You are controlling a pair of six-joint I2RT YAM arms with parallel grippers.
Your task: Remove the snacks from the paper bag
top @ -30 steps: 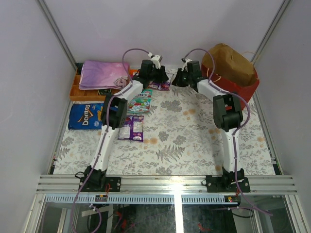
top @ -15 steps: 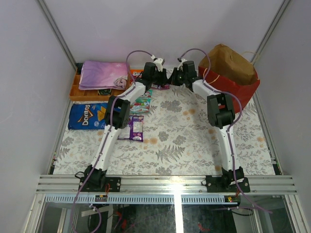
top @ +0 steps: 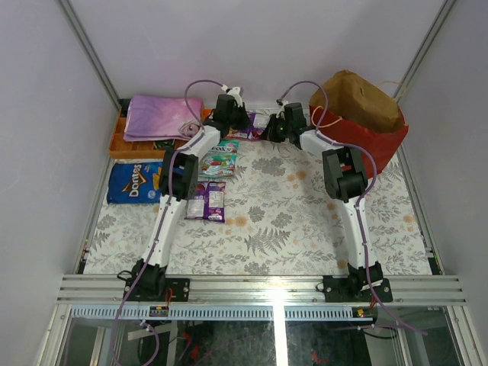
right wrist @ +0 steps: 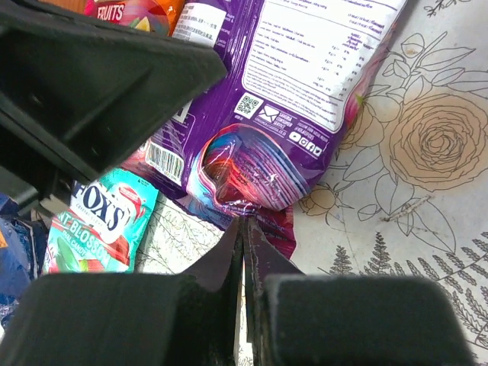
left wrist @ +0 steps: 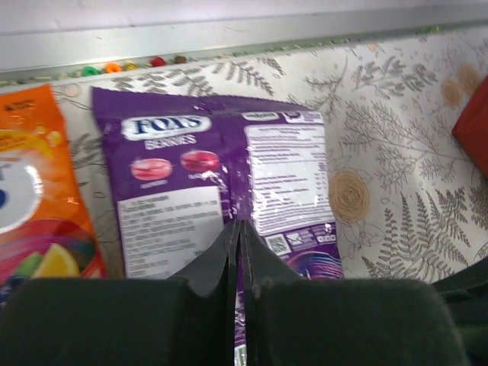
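Observation:
A purple Fox's packet (left wrist: 229,168) lies face down at the back of the table, also seen in the right wrist view (right wrist: 305,91). My left gripper (left wrist: 238,223) is shut with its tips pinched on the packet's centre seam. My right gripper (right wrist: 245,219) is shut, its tips touching the packet's crinkled end seal from the other side. An orange packet (left wrist: 38,206) lies beside it. A green packet (top: 221,162), another purple packet (top: 207,200) and the blue Doritos bag (top: 137,181) lie further forward on the left. The red paper bag (top: 366,114) stands at the back right.
An orange tray (top: 122,145) with a folded purple-pink cloth (top: 160,116) sits at the back left. The back wall rail runs just behind the packets. A corner of the red bag (left wrist: 476,126) shows at the right of the left wrist view.
Both arms have moved a little to the left and dropped onto the purple packet at the back. The left gripper went from open to shut. The right gripper also closed.

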